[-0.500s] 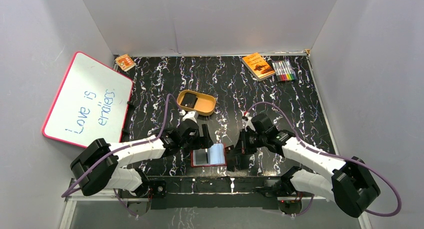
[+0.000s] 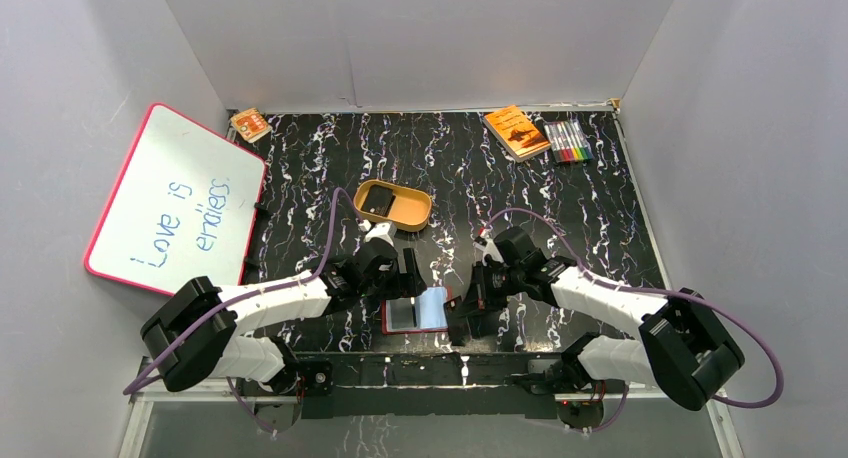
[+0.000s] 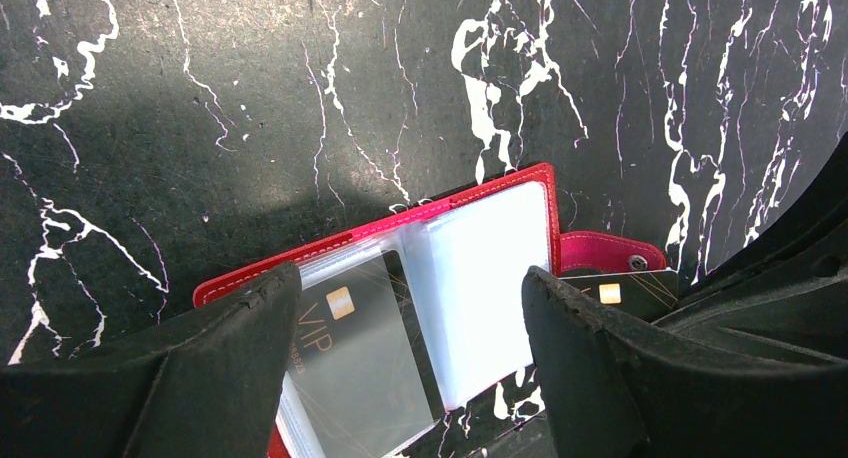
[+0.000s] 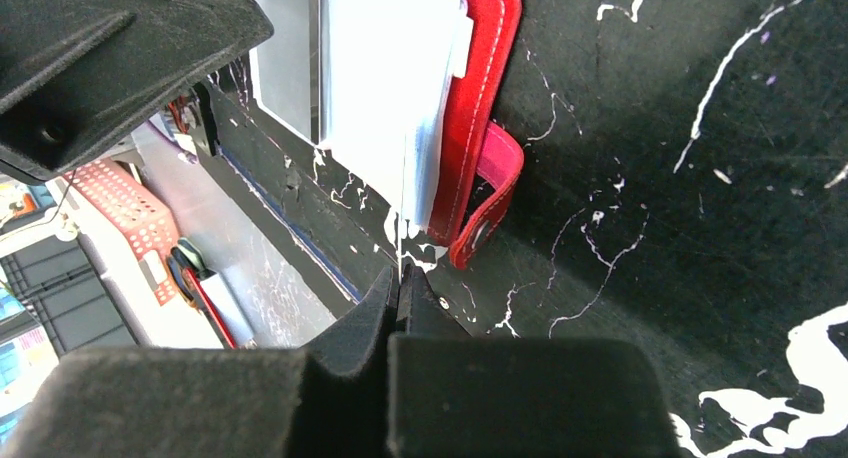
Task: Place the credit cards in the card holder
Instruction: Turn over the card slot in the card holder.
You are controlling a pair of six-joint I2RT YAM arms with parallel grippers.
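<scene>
The red card holder (image 2: 390,321) lies open near the table's front edge, clear pockets up. It also shows in the left wrist view (image 3: 515,178) and the right wrist view (image 4: 485,88). One black VIP credit card (image 3: 350,353) sits inside a clear pocket. My left gripper (image 3: 410,363) is open and hovers over the holder (image 2: 408,270). My right gripper (image 4: 398,276) is shut on a second black card, seen edge-on (image 4: 400,240), at the holder's right edge by the snap tab (image 3: 610,250). That card's chip end (image 3: 615,290) shows in the left wrist view. In the top view the right gripper (image 2: 462,316) is beside the holder.
A tan oval dish (image 2: 412,218) behind the left gripper holds a black card (image 2: 376,205). A whiteboard (image 2: 175,203) leans at the left. An orange booklet (image 2: 516,131), markers (image 2: 567,140) and a small orange box (image 2: 250,125) lie at the back.
</scene>
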